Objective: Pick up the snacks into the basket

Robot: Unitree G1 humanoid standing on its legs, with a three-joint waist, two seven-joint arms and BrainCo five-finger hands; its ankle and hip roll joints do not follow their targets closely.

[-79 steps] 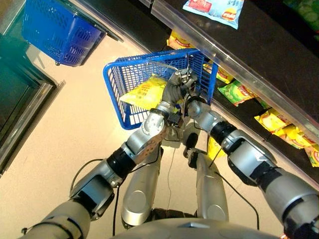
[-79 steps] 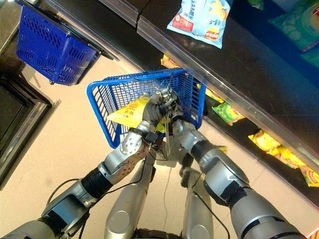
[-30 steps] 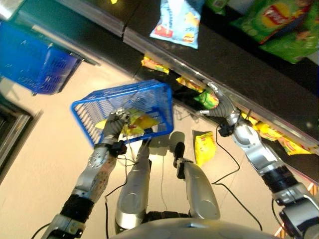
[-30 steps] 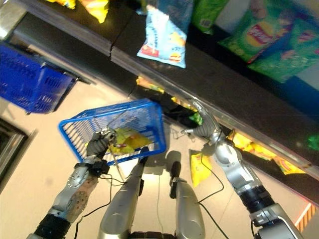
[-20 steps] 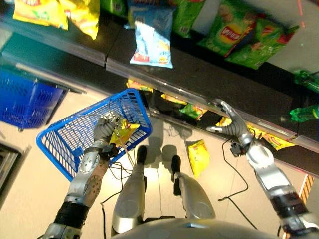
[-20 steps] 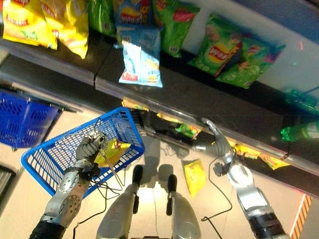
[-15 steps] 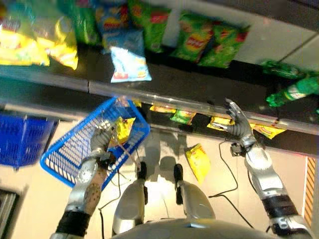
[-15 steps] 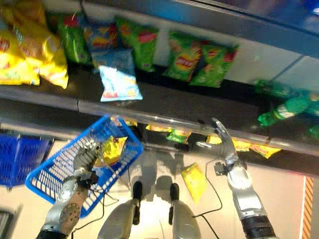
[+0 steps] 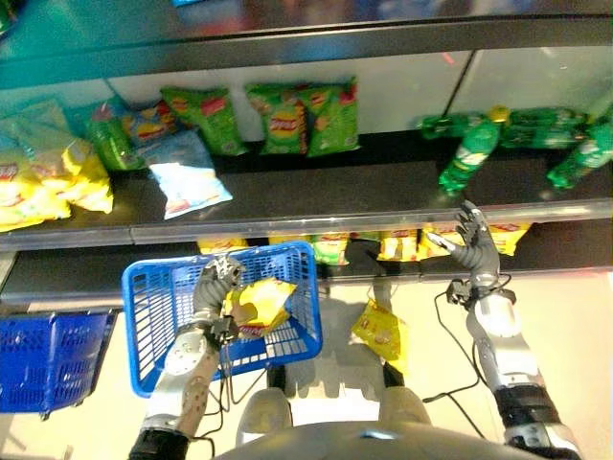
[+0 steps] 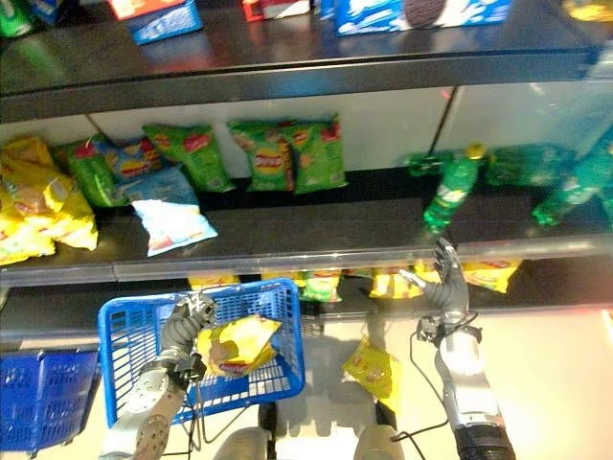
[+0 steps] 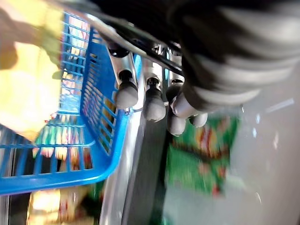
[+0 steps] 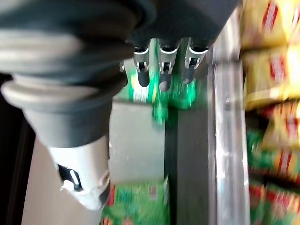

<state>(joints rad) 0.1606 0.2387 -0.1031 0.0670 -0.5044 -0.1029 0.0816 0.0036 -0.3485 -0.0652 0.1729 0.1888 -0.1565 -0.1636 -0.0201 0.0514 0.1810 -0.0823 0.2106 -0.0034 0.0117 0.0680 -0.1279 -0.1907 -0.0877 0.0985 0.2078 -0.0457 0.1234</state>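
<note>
Robot standing at the snack shelves, basket in hand

The left hand point(image 9: 216, 278) is gripping the wire handle of the blue basket point(image 9: 153, 316), with a yellow snack bag point(image 9: 259, 305) lying inside; the right hand point(image 9: 474, 247) is hovering with fingers spread before the shelf edge point(image 9: 287, 225), another yellow bag point(image 9: 378, 331) lying on the floor

Snack bag point(image 9: 261, 303) in basket point(image 9: 153, 316) (below shelves point(image 9: 316, 203)).

Count: two blue baskets point(image 9: 153, 316) point(image 9: 43, 359), one yellow snack bag point(image 9: 261, 305) in the first, one yellow bag point(image 9: 378, 331) on the floor. Middle shelf: four green chip bags point(image 10: 287, 153), one pale blue bag point(image 10: 172, 225). Green bottles point(image 10: 450, 196): at least three, rest too blurred.
</note>
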